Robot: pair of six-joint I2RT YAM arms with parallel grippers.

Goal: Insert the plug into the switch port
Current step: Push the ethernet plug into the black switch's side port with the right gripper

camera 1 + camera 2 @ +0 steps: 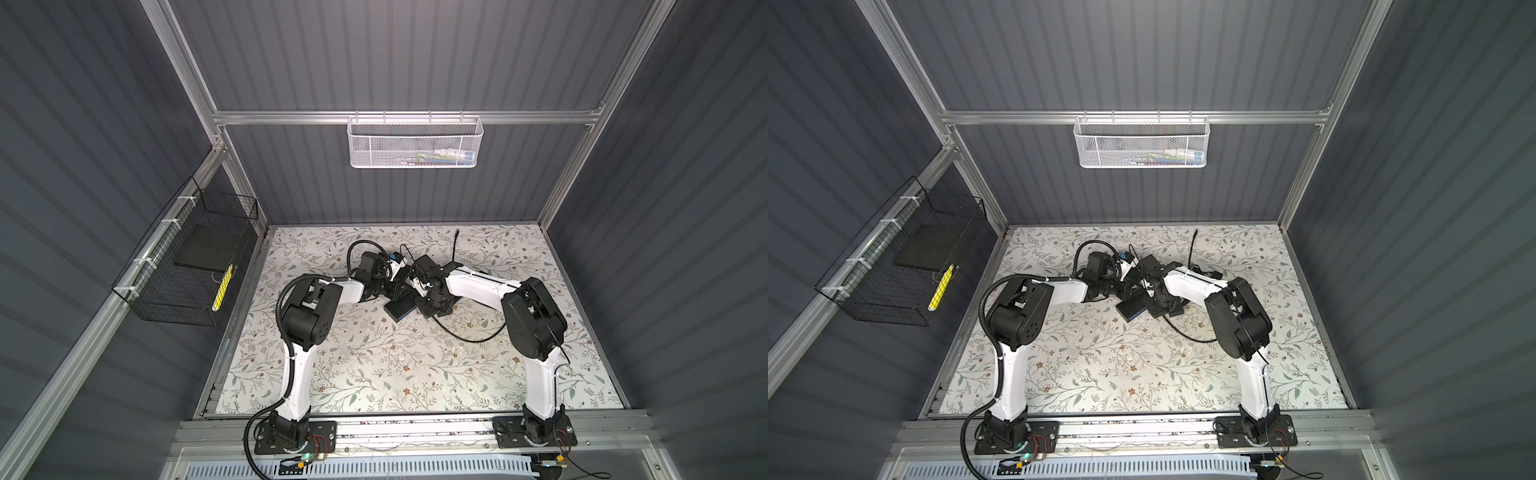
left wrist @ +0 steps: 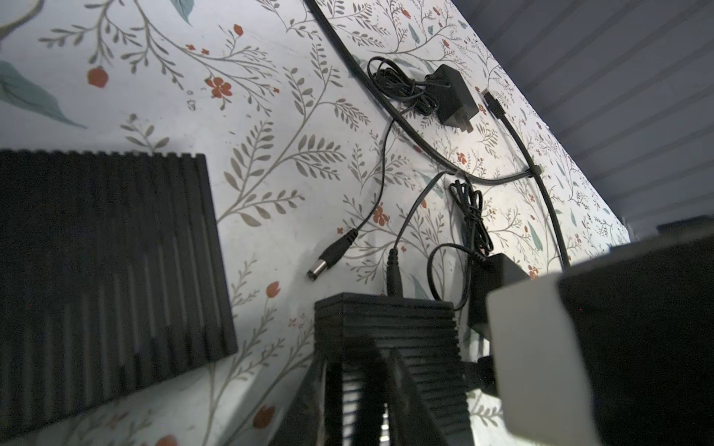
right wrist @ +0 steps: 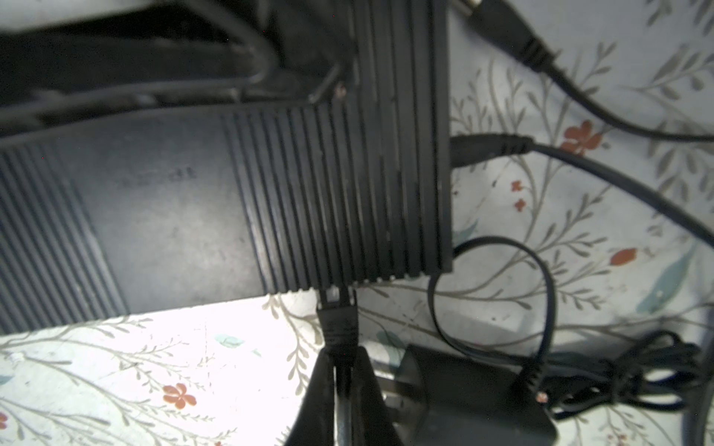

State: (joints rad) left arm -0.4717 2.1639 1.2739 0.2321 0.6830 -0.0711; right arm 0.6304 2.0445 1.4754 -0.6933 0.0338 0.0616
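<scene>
**Plug at the box's edge, right gripper clamped on it**

Both arms crowd in mid-table, toward the back of the floral mat (image 1: 374,365). Between them in both top views lies the black box (image 1: 397,307), flat on the mat, its blue long face (image 1: 1136,318) turned toward the front.

In the right wrist view, the right gripper (image 3: 342,370) has its fingers pressed together on the rear of the plug (image 3: 340,328), with the cable running back between them. The plug's nose sits right at the long side of the ribbed box, touching it near one end. The switch port is hidden behind that nose, and I can't tell how deep the plug sits.

A barrel plug (image 3: 487,148) sits in the box's short end. A black power adapter (image 3: 475,397) with a bundled cord lies just beside the right fingers.

The left gripper (image 2: 363,347) is down on the box's ribbed top, fingertips close together. Whether they pinch anything, I can't tell. A loose barrel plug (image 2: 328,258) lies on the mat near the box. A second ribbed black slab (image 2: 104,270) lies flat, apart from it.
</scene>
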